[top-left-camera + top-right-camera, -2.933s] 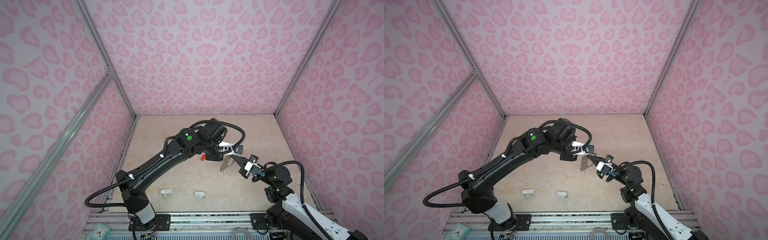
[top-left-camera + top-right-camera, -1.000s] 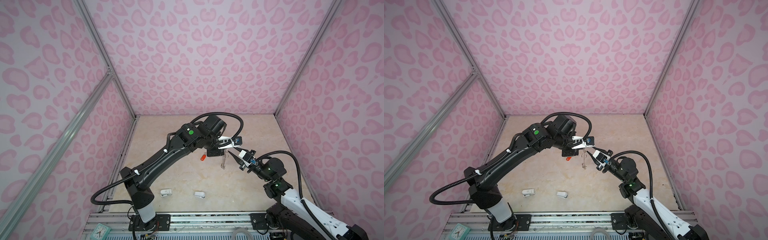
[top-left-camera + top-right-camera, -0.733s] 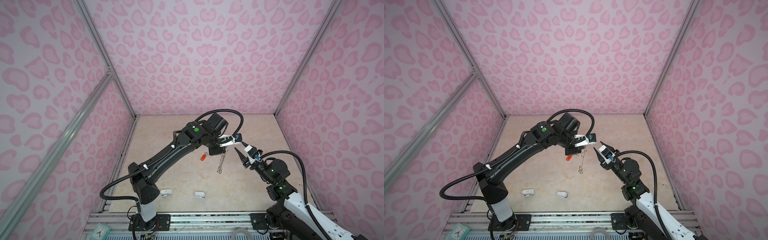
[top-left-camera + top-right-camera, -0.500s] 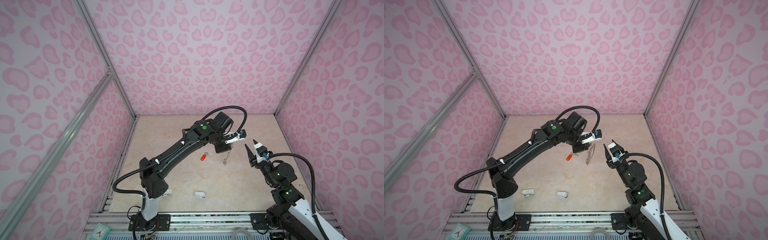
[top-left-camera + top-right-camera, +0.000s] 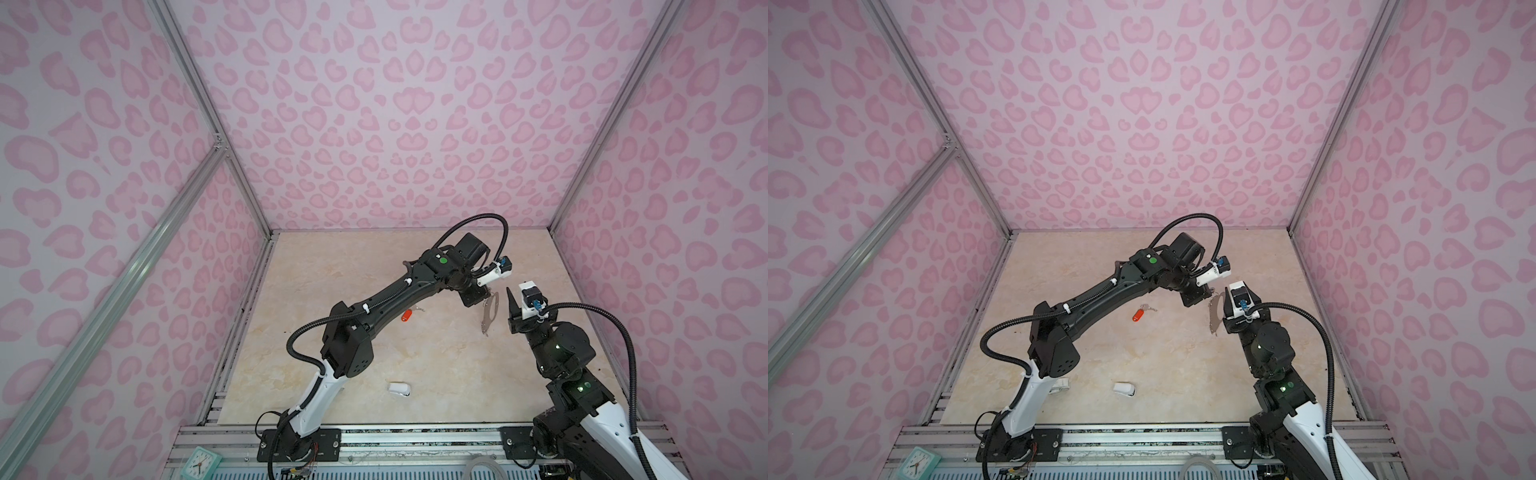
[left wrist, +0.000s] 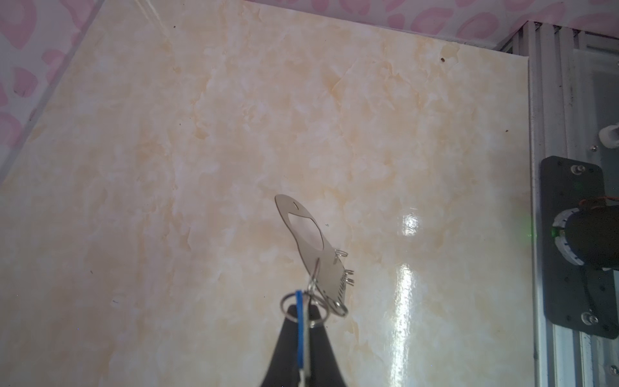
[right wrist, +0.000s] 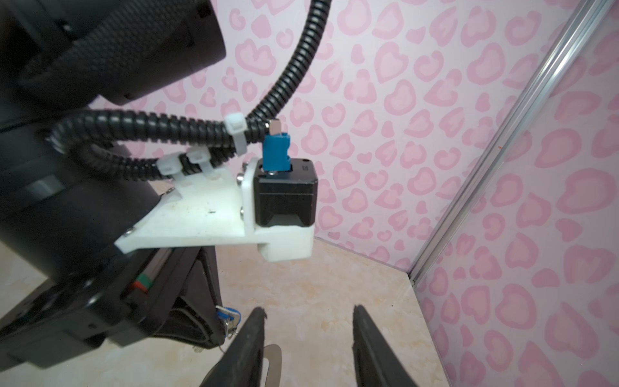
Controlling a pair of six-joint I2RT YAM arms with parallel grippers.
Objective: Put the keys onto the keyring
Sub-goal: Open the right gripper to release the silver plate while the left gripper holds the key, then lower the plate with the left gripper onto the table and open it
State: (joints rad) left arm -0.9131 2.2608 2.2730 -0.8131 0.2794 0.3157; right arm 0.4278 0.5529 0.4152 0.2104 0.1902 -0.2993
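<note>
Floor: beige marble-look board (image 5: 332,266), glossy, glare streaks at lower right of the L wrist view; pink heart-print walls (image 5: 395,124) all round.
L gripper (image 5: 483,297): clenched on the blue tag (image 6: 300,330), seen edge-on; centre-right of both top views, off the floor.
Keyring (image 6: 330,274): grey plate dangles free under the L gripper. It looks linked by small wire rings to the blue tag's key. In a top view (image 5: 1213,316) it hangs just left of the R arm.
R gripper (image 7: 310,310): jaws apart, nothing between them; plate edge shows at frame bottom, just by one finger.
Red key (image 5: 407,314): flat on the floor, mid-frame, well apart from both grippers; not yet on.
Step (my read): steady the plate w/ R so a free ring can take the red key.
Do it well: the plate can swing & twist, so close R on the flat part near the slot, not on the wire rings. Approach slow & square. L pinch must be firm, as the tag is thin. Don't pull the arms apart; the link is fine wire.
Room: alu post (image 5: 602,124) at the wall corner; white plastic bit (image 5: 400,389) lower centre; small clock (image 5: 201,461) bottom left.
</note>
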